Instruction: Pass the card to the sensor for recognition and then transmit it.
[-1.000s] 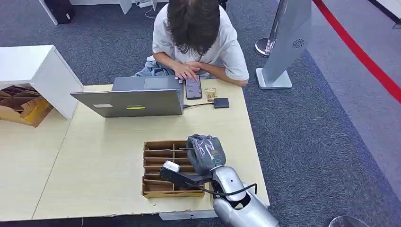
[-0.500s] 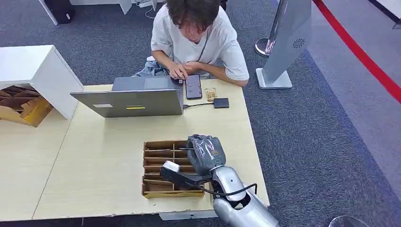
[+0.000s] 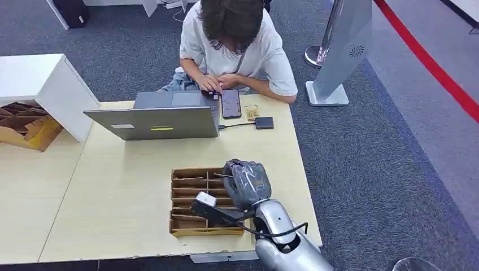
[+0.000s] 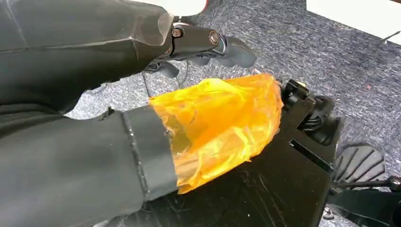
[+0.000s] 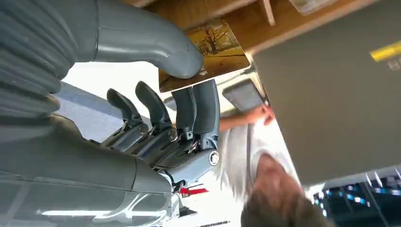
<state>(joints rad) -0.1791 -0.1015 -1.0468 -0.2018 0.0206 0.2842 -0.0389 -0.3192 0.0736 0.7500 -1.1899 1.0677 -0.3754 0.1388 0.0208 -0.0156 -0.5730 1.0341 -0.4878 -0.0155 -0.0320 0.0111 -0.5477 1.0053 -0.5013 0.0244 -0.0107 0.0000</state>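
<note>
My right hand (image 3: 247, 183) hangs over the right end of the wooden slotted tray (image 3: 189, 226) on the table. In the right wrist view the thumb (image 5: 182, 64) presses on a card (image 5: 213, 45) with a golden tree picture, and the dark fingers (image 5: 201, 106) lie on its other side, so the card is pinched just above the tray (image 5: 246, 19). The small black sensor box (image 3: 264, 122) lies at the far side of the table, wired to the laptop (image 3: 158, 121). My left hand (image 4: 208, 42) hangs low over carpet, its fingers holding nothing.
A person sits at the far edge of the table, both hands by a phone (image 3: 230, 104) next to the laptop. A white cabinet (image 3: 39, 84) stands at the left. A grey stand (image 3: 339, 51) is on the carpet beyond the table's right edge.
My right hand has shifted slightly at the tray's right end. The person has moved their head and hands near the phone. The sensor and laptop have stayed put.
</note>
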